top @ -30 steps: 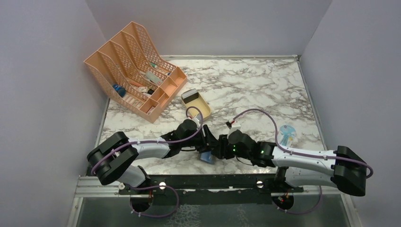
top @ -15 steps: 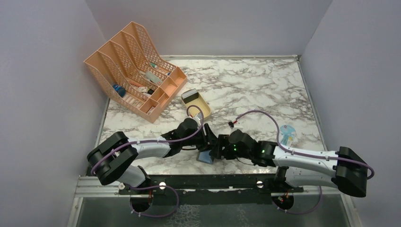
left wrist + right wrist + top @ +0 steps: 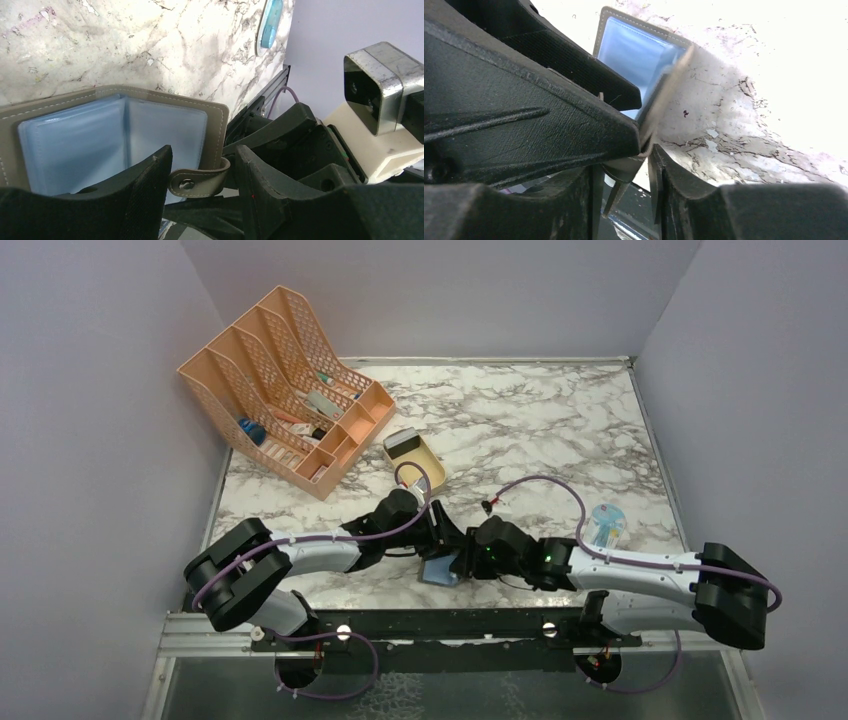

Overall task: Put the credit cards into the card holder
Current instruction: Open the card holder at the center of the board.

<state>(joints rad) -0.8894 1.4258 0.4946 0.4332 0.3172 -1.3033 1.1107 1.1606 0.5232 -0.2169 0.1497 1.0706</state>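
Observation:
The grey card holder (image 3: 437, 570) is open near the table's front edge, its blue-grey pockets (image 3: 100, 145) facing up. In the right wrist view one cover (image 3: 634, 45) is tilted up. My left gripper (image 3: 443, 545) (image 3: 204, 152) is part open round the curled snap strap (image 3: 196, 182), one finger lying over the pockets. My right gripper (image 3: 462, 562) (image 3: 624, 165) meets it from the right, its fingertips closing round the holder's near edge by the strap. A whitish, dark-edged piece that may be the credit cards (image 3: 403, 443) lies in the tan tray; none shows at the holder.
The peach mesh file rack (image 3: 285, 380) stands at the back left. The tan tray (image 3: 432, 468) sits just beyond the grippers. A clear cup with a blue lid (image 3: 606, 525) (image 3: 270, 25) stands just beyond the right arm. The black rail (image 3: 430, 625) borders the front edge.
My right gripper has come down a little and is closing beside the left gripper and the holder. The left arm has stayed put with the strap in its jaws.

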